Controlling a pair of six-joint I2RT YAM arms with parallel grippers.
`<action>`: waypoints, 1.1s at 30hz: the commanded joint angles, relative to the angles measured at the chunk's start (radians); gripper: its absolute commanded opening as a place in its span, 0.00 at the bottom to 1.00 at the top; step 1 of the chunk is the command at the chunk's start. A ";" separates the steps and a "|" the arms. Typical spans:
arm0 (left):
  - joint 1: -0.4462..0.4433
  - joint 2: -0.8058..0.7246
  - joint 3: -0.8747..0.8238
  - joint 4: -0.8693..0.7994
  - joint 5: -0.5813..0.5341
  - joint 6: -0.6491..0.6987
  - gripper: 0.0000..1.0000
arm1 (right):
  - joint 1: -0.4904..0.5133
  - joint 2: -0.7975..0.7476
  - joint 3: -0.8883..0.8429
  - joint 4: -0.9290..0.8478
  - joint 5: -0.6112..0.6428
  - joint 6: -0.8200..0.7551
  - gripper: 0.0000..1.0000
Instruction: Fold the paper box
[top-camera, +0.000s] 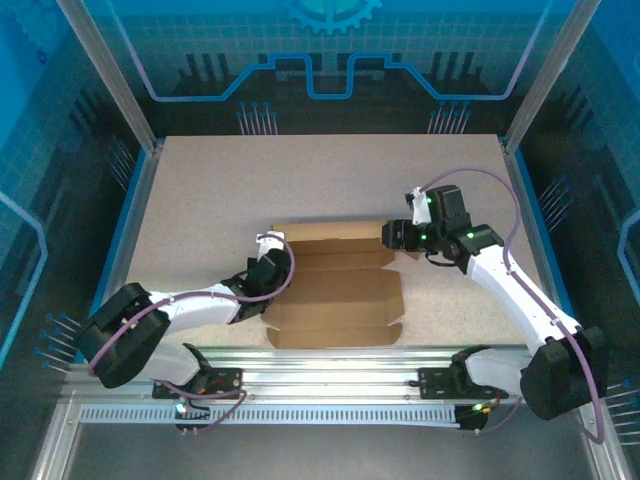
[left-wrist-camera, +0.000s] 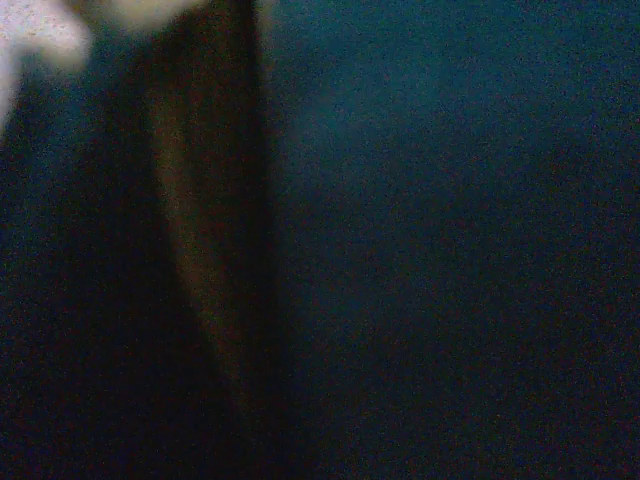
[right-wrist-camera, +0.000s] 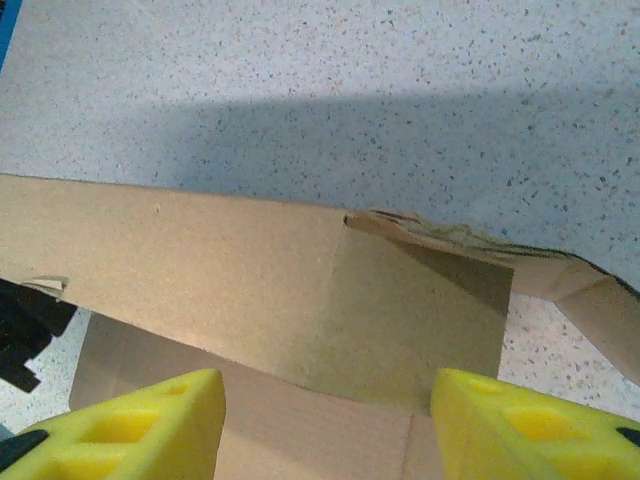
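Note:
The paper box (top-camera: 335, 290) lies partly folded in the middle of the table, brown, with a raised back panel and side flaps. My left gripper (top-camera: 270, 252) is pressed against the box's left end. Its own view is dark and blurred, with a brown strip of cardboard (left-wrist-camera: 190, 230) very close, so its jaws cannot be read. My right gripper (top-camera: 392, 238) hovers at the box's back right corner. In the right wrist view the yellow fingertips (right-wrist-camera: 180, 410) stand apart over the cardboard, the right gripper (right-wrist-camera: 325, 390) open and empty, facing the upright panel (right-wrist-camera: 250, 270) and a crumpled corner flap (right-wrist-camera: 450, 245).
The speckled tabletop (top-camera: 300, 180) extends behind and beside the box. An aluminium rail (top-camera: 330, 365) runs along the near edge by the arm bases. Blue enclosure walls and metal posts (top-camera: 110, 80) surround the table.

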 joint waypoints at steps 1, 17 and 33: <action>-0.013 0.000 -0.007 -0.057 -0.011 -0.008 0.18 | 0.001 0.035 -0.001 0.041 -0.011 0.027 0.58; -0.046 0.026 0.013 -0.052 -0.015 0.001 0.18 | -0.008 0.068 -0.065 0.251 -0.181 0.260 0.33; -0.052 0.037 0.027 -0.058 -0.025 0.018 0.18 | -0.071 -0.004 0.008 -0.028 -0.074 -0.025 0.39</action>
